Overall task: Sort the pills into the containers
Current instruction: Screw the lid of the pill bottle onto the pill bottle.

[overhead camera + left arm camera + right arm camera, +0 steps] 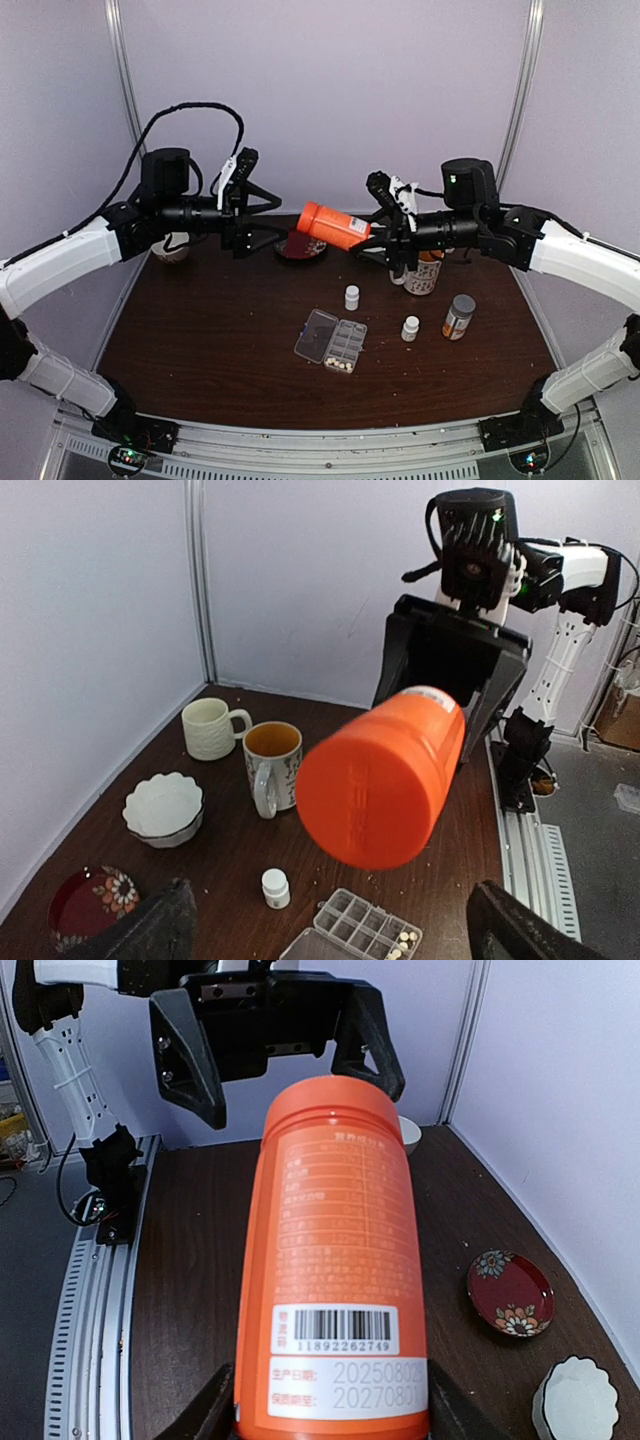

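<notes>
1. The right gripper (378, 232) is clamped on the base end of an orange bottle (335, 225). It holds the bottle level in the air over the middle of the table (200, 340), with the cap pointing at the left gripper (268, 210). The left gripper's jaws stand wide, near the cap but apart from it as far as the top view shows.
2. The pills (340, 365) lie in one cell of the open pill box (345, 335), at the box's end nearest the table's near edge. The box sits mid-table, toward that near edge.
3. Slip: the bottle is smooth, round and gripped at one end only. A twist on the cap could spin it in the fingers or lever it loose. It would probably fall mid-table, near the pill box.
4. Missed grip: if the left jaws close off-centre on the cap, they would shove the bottle sideways instead of seating on it.
5. Spill: if the cap comes off while the bottle is level, whatever is inside could pour out, on or near the box.
6. Clutter: a small white bottle (411, 328) stands near the box, and a descending arm could topple it.
</notes>
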{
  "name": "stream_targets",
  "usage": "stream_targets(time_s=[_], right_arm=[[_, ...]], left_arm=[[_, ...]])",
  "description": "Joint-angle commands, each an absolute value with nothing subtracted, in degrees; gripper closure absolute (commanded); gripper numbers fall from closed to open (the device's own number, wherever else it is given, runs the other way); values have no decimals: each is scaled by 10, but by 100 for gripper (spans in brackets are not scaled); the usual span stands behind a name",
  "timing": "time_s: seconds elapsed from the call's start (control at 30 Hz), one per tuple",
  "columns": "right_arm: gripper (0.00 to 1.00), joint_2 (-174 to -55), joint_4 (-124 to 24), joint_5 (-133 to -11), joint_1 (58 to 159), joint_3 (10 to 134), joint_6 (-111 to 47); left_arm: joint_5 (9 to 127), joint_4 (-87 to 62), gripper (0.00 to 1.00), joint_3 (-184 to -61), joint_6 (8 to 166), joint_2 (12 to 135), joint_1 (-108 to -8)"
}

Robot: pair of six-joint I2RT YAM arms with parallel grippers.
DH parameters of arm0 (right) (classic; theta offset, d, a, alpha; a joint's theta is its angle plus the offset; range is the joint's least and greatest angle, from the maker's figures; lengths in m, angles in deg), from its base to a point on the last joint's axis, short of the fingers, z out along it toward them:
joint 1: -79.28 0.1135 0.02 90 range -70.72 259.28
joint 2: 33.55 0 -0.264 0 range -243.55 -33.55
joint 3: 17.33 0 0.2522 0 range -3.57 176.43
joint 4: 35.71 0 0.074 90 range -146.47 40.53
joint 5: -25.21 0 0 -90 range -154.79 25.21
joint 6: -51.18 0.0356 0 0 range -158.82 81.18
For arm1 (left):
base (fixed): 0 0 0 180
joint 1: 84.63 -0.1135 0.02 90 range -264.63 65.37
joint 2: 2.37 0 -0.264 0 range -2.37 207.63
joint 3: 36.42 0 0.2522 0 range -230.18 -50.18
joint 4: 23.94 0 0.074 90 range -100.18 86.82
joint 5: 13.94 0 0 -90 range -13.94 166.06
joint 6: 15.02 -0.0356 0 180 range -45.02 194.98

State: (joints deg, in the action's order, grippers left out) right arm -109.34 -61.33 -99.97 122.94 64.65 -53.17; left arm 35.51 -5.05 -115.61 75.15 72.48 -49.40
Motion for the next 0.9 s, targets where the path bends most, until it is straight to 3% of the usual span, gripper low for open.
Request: stream_targets(time_s=[0.0, 0.33, 0.87], right_arm=[[100, -1099, -622, -1023, 1227, 667, -568], [100, -1103, -637, -1055, 1229, 682, -584], [100, -1125, -654, -1059, 1230, 708, -589]], left_arm=[[255, -17, 2, -1236, 711, 775, -497], [167, 17, 2, -1281, 705, 834, -497], [146, 31, 6, -1282, 694, 832, -494]])
